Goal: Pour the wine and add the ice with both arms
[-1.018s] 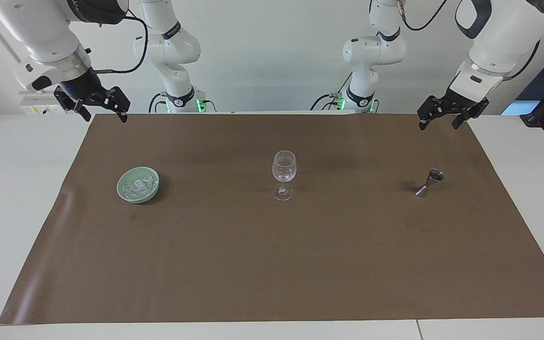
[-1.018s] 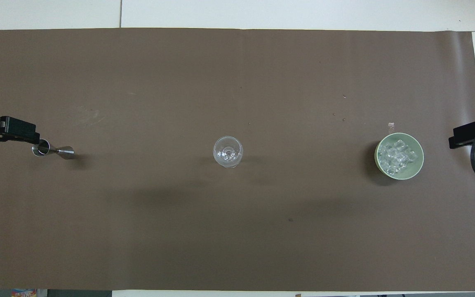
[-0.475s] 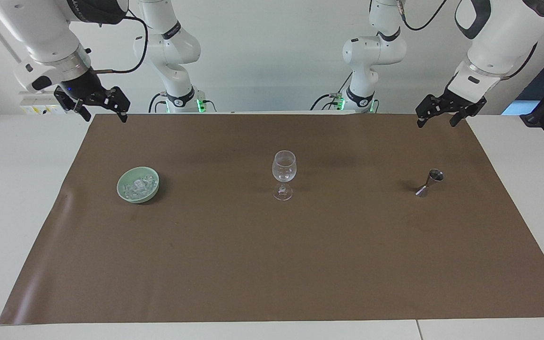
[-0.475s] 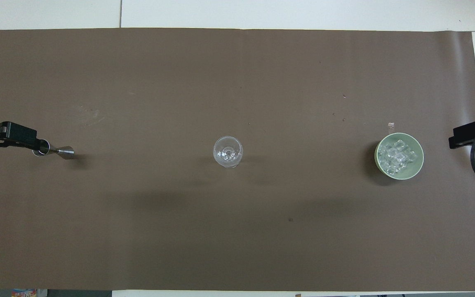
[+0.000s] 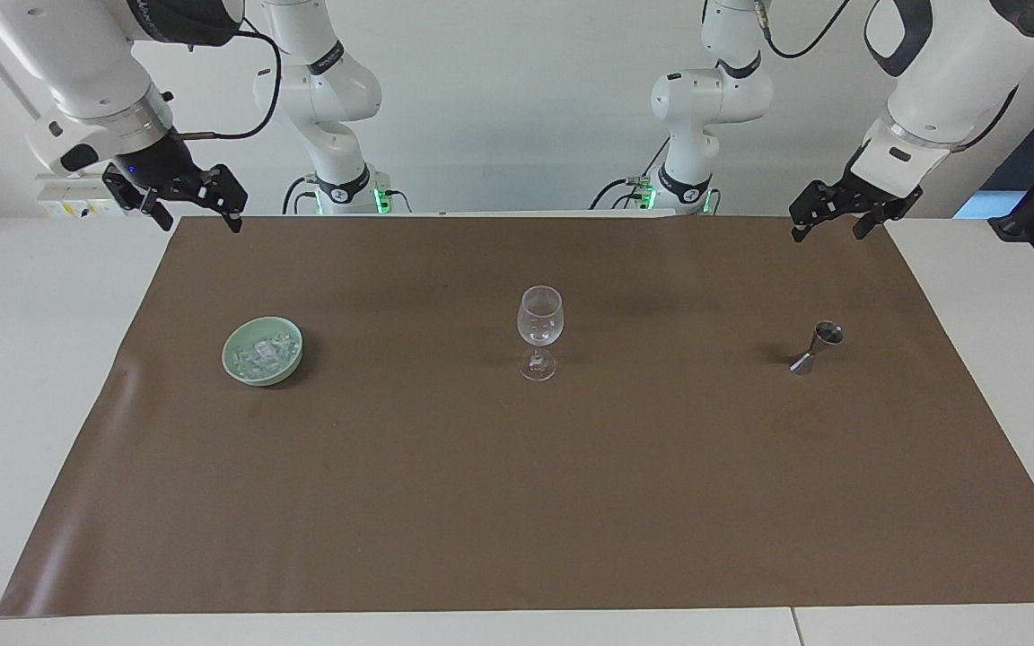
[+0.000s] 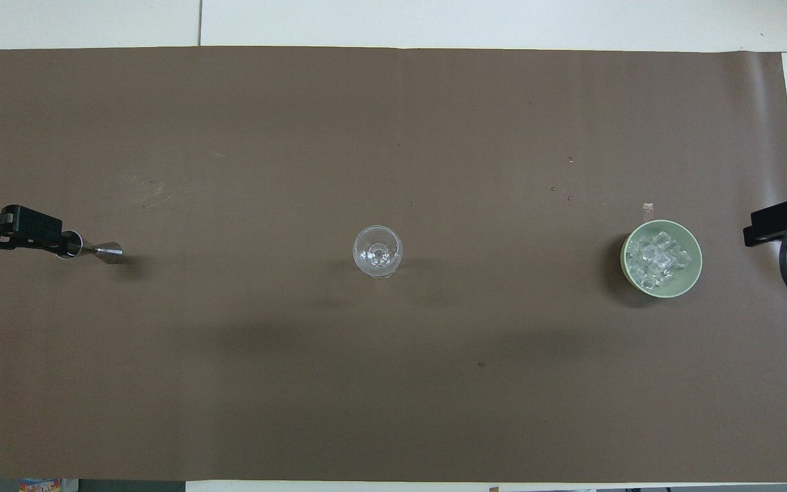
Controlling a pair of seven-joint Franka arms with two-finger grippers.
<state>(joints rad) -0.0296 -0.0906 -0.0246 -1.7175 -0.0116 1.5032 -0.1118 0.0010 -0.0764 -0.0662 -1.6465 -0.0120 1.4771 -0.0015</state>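
A clear wine glass (image 5: 539, 330) stands upright mid-table; it also shows in the overhead view (image 6: 378, 251). A green bowl (image 5: 232, 361) holds the ice (image 5: 264, 350), a heap of small clear cubes, toward the right arm's end; bowl (image 6: 626, 263) and ice (image 6: 660, 258) also show from overhead. A small steel jigger (image 5: 818, 348) stands toward the left arm's end, seen from overhead too (image 6: 96, 249). My left gripper (image 5: 828, 231) hangs open and empty over the mat's edge near the jigger. My right gripper (image 5: 198, 220) is open and empty, raised over the mat's edge near the bowl.
A brown paper mat (image 5: 517, 502) covers most of the white table (image 5: 23, 377). The arms' bases stand at the table's edge nearest the robots. A black cable loops by the right gripper (image 6: 772, 225) in the overhead view.
My left gripper has shifted a little toward the arms' bases. The right arm has not moved.
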